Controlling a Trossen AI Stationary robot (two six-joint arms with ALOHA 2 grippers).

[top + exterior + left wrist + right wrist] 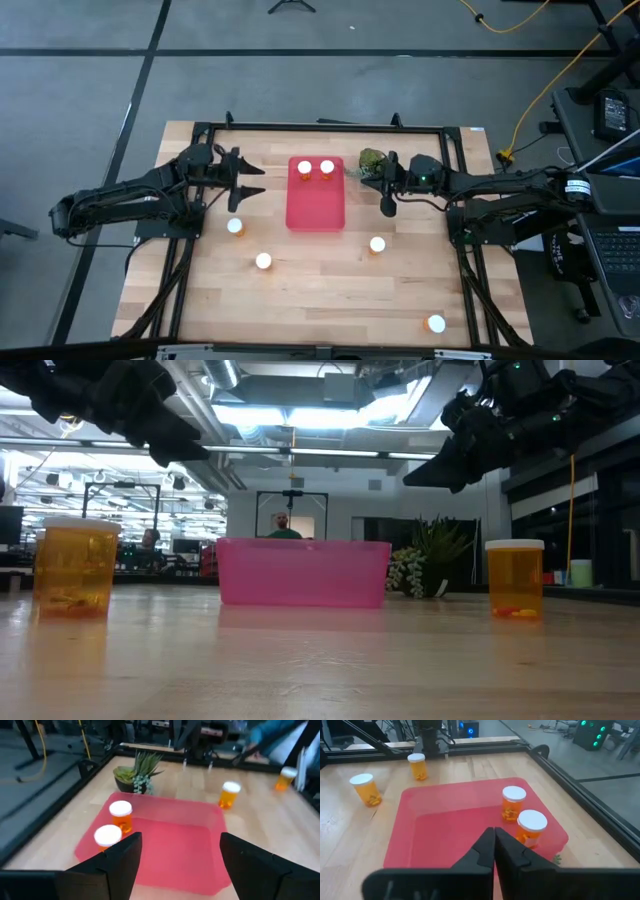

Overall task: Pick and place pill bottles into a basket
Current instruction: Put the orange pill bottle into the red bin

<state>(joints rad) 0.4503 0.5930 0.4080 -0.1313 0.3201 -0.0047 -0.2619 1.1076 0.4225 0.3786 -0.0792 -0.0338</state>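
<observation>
Nearest the table's front edge, one pill bottle (436, 323) stands alone; three more (263, 261) dot the bare wood. Two capped bottles (315, 168) stand upright side by side at the far end of the basket (316, 210). The left gripper (252, 180) hangs just beside it, fingers spread wide, holding nothing. Opposite, the right gripper (388, 205) waits with fingers pressed together, next to the small plant (372, 160).

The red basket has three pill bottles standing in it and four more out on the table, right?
Not quite. The red basket holds two pill bottles, not three, as the high view shows. The rest is right: four more stand on the table.
</observation>
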